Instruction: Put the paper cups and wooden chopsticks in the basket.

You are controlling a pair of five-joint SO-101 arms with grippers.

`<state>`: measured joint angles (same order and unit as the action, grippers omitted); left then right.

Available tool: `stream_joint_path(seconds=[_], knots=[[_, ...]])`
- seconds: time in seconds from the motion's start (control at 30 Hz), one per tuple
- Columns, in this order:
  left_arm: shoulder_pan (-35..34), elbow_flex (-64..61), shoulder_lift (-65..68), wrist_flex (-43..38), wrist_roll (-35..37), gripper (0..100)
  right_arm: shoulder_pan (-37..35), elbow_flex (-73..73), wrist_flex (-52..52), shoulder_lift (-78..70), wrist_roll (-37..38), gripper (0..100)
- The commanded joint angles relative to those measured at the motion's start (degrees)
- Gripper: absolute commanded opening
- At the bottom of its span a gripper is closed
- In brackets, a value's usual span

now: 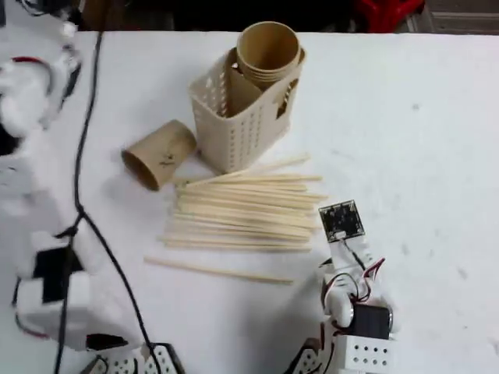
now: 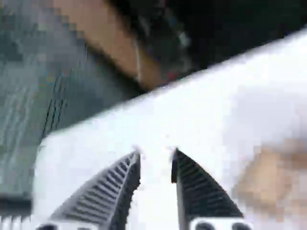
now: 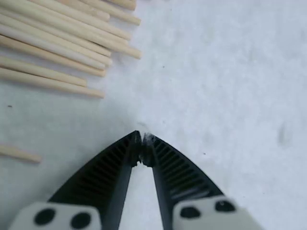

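A cream slotted basket [image 1: 234, 125] stands at the table's back centre and holds a stack of paper cups [image 1: 269, 51]. One more paper cup [image 1: 158, 153] lies on its side just left of the basket. In front of the basket a pile of wooden chopsticks [image 1: 245, 209] lies flat, and a single chopstick [image 1: 218, 270] sits apart, nearer the front. My right gripper [image 3: 141, 140] is shut and empty, low over bare table just right of the chopstick ends [image 3: 72, 52]. My left gripper [image 2: 156, 154] is open with nothing in it, near the table's far left edge.
The left arm [image 1: 31, 109] and a black cable [image 1: 82, 171] take up the table's left side. The right arm [image 1: 355, 308] is at the front, right of centre. A blurred brown shape [image 2: 273, 177] lies beside the left gripper. The table [image 1: 421, 156] is bare on the right.
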<state>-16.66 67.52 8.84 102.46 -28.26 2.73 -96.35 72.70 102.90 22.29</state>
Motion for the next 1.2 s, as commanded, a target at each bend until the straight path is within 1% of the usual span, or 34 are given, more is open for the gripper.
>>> stream_joint_path(seconds=[0.0, 0.07, 0.1, 0.23, 0.3, 0.4, 0.5, 0.57, 0.7, 0.77, 0.9, 1.03, 1.17], knots=[[-4.09, -28.31, -10.86, -1.23, -16.88, 10, 0.66, -0.44, 0.13, 0.40, 0.35, 1.8], [-5.32, -41.05, -15.78, -6.24, -21.10, 10, 0.66, -0.44, 0.13, 0.40, 0.35, 1.8], [-6.11, -47.65, -18.42, -10.46, -22.33, 10, 0.66, -0.44, 0.13, 0.40, 0.35, 1.8], [-7.87, -76.22, -29.76, -31.03, -27.34, 11, 0.66, -0.44, 0.13, 0.40, 0.35, 1.8], [-7.87, -89.58, -35.38, -41.05, -29.80, 14, 0.66, -0.44, 0.13, 0.40, 0.35, 1.8], [-6.90, -105.32, -42.07, -55.12, -30.68, 23, 0.66, -0.44, 0.13, 0.40, 0.35, 1.8], [-4.09, -115.52, -44.79, -64.44, -32.79, 31, 0.66, -0.44, 0.13, 0.40, 0.35, 1.8], [-1.89, -119.30, -44.35, -68.40, -34.37, 31, 0.66, -0.44, 0.13, 0.40, 0.35, 1.8], [0.75, -120.62, -40.57, -74.73, -31.82, 31, 0.66, -0.44, 0.13, 0.40, 0.35, 1.8], [1.45, -120.62, -37.67, -79.21, -31.47, 31, 0.66, -0.44, 0.13, 0.40, 0.35, 1.8], [2.07, -120.62, -30.11, -88.53, -31.65, 31, 0.66, -0.44, 0.13, 0.40, 0.35, 1.8], [2.07, -120.53, -23.78, -96.09, -31.47, 31, 0.66, -0.44, 0.13, 0.40, 0.35, 1.8], [2.24, -120.53, -19.47, -101.19, -31.30, 31, 0.66, -0.44, 0.13, 0.40, 0.35, 1.8]])
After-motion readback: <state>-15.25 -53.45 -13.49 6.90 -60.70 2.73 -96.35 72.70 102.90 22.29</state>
